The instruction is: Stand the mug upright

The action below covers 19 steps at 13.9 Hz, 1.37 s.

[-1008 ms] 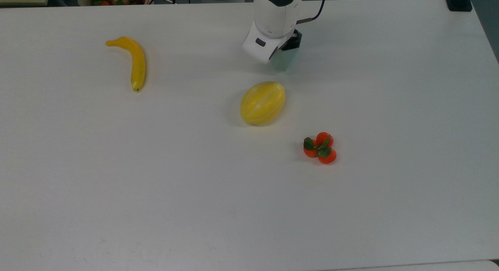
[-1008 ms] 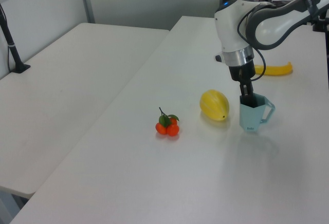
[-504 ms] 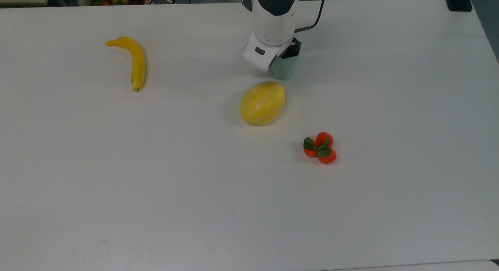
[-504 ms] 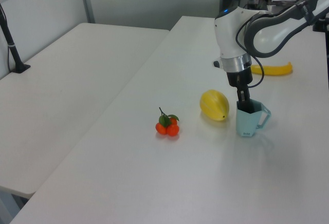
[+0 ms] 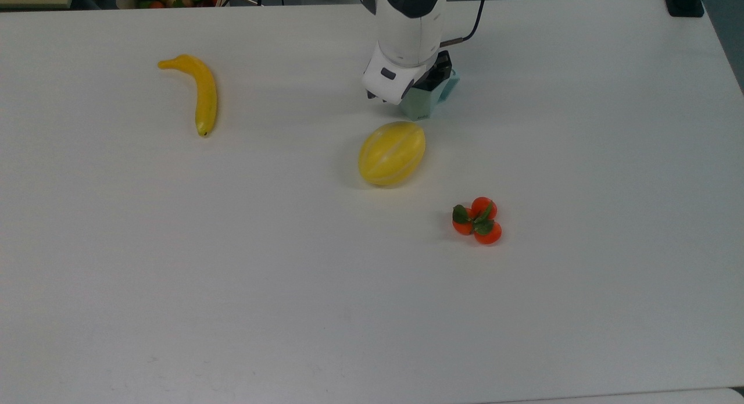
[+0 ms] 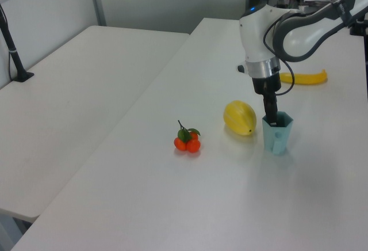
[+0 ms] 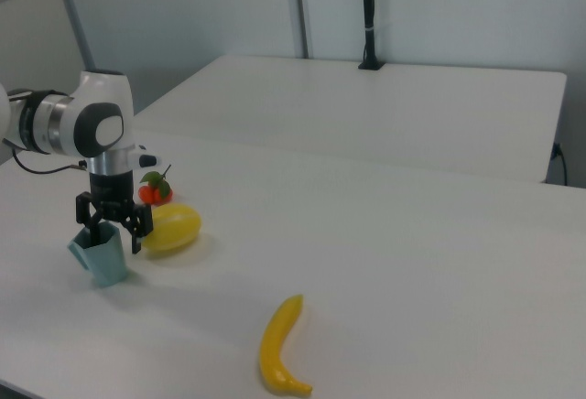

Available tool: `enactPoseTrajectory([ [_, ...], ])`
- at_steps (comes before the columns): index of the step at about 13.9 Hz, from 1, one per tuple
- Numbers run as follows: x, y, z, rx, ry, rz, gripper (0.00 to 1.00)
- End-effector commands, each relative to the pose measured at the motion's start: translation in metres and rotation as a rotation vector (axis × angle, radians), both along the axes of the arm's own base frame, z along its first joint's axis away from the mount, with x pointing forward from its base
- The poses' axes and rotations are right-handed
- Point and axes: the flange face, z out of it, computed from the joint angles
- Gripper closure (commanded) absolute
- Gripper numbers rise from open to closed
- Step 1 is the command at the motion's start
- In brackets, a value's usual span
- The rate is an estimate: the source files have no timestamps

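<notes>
left view has our gripper spread apart at the rim of the mug standing directly beneath on the desk; we judge a sideways withdrawal could catch that rim and topple it.

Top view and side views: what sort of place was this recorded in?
Probably a robotics lab: plain white tables, a white robot arm and toy fruit such as a yellow banana and a yellow melon.

Melon near mug; elsewhere open.
</notes>
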Motion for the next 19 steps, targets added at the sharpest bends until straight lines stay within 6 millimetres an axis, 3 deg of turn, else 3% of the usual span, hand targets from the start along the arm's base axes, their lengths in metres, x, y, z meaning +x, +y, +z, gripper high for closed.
enactPoseTrajectory([
  [1,-0.003,-0.003,0.048,-0.003,-0.027,-0.006,0.00],
  [5,-0.012,-0.016,0.122,-0.015,-0.101,-0.028,0.00],
  [7,-0.024,-0.027,0.189,-0.024,-0.169,-0.067,0.00],
  [9,-0.027,-0.075,0.250,-0.052,-0.155,-0.262,0.00],
  [12,-0.048,-0.113,0.302,-0.045,-0.204,-0.411,0.00],
  [16,-0.041,-0.153,0.305,-0.025,-0.234,-0.469,0.00],
  [19,-0.025,-0.154,0.308,0.003,-0.352,-0.401,0.00],
])
